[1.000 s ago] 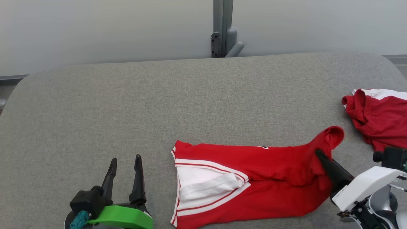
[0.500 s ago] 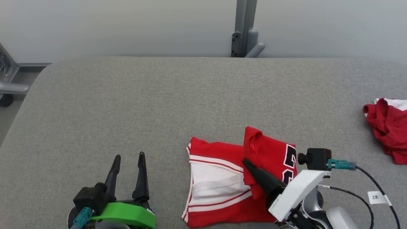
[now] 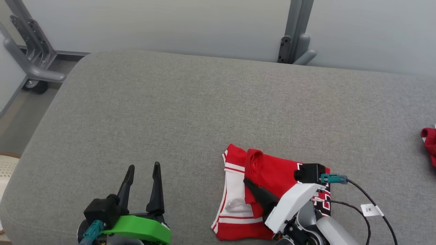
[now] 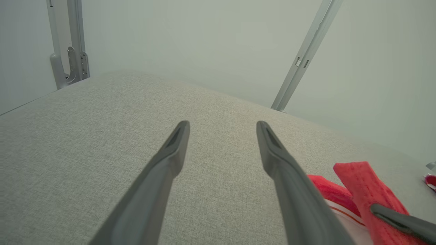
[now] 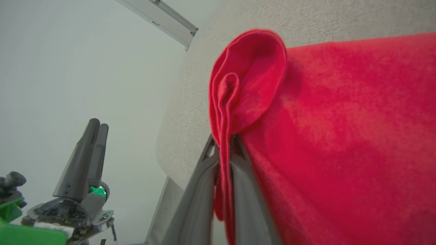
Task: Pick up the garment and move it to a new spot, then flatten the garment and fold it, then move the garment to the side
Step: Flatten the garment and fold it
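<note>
The red garment (image 3: 272, 170) with white trim lies on the grey padded table (image 3: 170, 102) near its front edge, folded over on itself. My right gripper (image 3: 246, 181) is shut on a bunched red fold of it; in the right wrist view the cloth (image 5: 248, 78) is pinched between the fingers (image 5: 204, 190). Well to the left of the garment, my left gripper (image 3: 143, 166) stands open with nothing between its fingers. In the left wrist view that gripper (image 4: 223, 129) hovers over bare table, with the garment (image 4: 354, 180) at the lower right.
Another red garment (image 3: 430, 143) lies at the table's right edge. A grey metal post (image 3: 294, 34) stands behind the table and a wheeled metal frame (image 3: 27, 58) off its left end. A cable with a white tag (image 3: 369, 210) trails from the right wrist.
The camera has swung left. My right gripper has carried the garment's right end leftward over the rest, so the long spread cloth is now doubled over. The left gripper has shifted slightly left.
</note>
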